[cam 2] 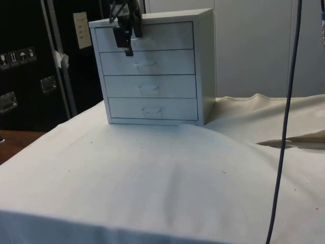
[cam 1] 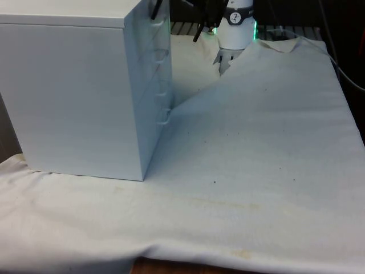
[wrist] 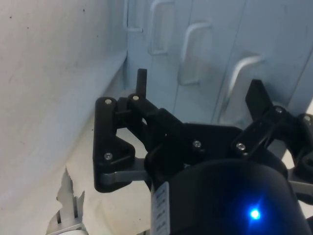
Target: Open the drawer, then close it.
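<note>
The tool (cam 2: 127, 43) is hanging open by the top drawer (cam 2: 152, 36) (all shut), needing its handle (wrist: 242, 73) squarely between both fingers.

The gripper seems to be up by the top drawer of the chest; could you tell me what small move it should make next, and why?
Probably ease forward until the open fingers straddle the top drawer's handle, then close. The gripper hangs in front of the top drawer of the chest of drawers, all four drawers look shut, and the wrist view shows the handle beyond the fingertips, not yet gripped.
</note>
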You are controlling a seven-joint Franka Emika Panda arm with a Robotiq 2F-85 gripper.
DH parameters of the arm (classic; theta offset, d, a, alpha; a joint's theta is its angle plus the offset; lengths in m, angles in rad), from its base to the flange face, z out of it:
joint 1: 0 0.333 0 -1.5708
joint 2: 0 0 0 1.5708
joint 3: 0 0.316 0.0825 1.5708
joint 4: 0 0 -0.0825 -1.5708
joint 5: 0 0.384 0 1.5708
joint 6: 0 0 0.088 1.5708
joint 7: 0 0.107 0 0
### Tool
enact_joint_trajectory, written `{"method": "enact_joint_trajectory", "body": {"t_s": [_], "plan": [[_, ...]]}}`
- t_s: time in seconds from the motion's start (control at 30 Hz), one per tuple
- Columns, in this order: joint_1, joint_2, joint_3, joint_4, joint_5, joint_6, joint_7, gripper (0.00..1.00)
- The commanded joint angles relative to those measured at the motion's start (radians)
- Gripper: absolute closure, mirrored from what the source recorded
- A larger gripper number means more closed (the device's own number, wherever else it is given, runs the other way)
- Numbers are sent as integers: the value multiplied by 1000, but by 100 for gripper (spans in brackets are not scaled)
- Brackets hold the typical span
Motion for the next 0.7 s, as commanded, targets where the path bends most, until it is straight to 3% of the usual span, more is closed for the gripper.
{"method": "enact_joint_trajectory", "body": {"t_s": [0.0,0.3,0.33,0.37,0.6,0.67], "plan": [[1,-1,0,-5,-1,6,4,0],[18,-3,2,-4,-26,-2,51,0],[11,0,9,-2,-16,-5,45,0],[19,-3,5,-5,-37,-4,63,0],[14,4,10,-3,-59,-9,72,0],[18,11,6,-2,-80,-8,85,0]]}}
